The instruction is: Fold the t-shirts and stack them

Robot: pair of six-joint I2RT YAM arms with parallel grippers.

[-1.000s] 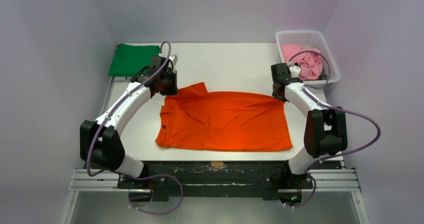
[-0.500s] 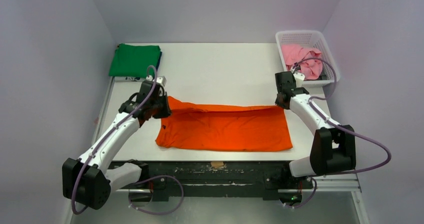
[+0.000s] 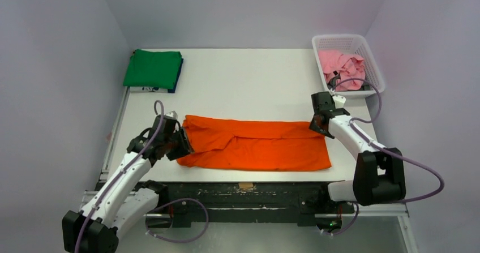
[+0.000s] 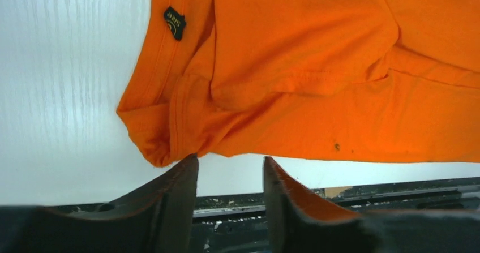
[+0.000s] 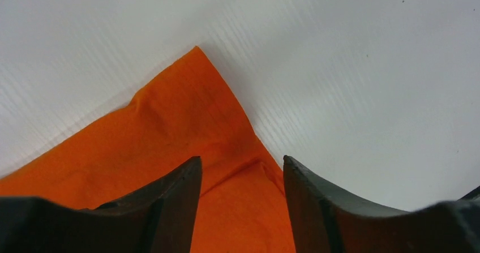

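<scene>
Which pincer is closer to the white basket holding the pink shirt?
Right. The right pincer hovers just near-side of the basket; the left pincer is far off, at the left end of the orange shirt.

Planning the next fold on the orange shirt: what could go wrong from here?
The orange t-shirt is bunched at its collar end by the open left tool; folding now may press that in. Its hem lies near the table edge, so dragging could pull it off. The open right tool sits over a corner and may snag it.
</scene>
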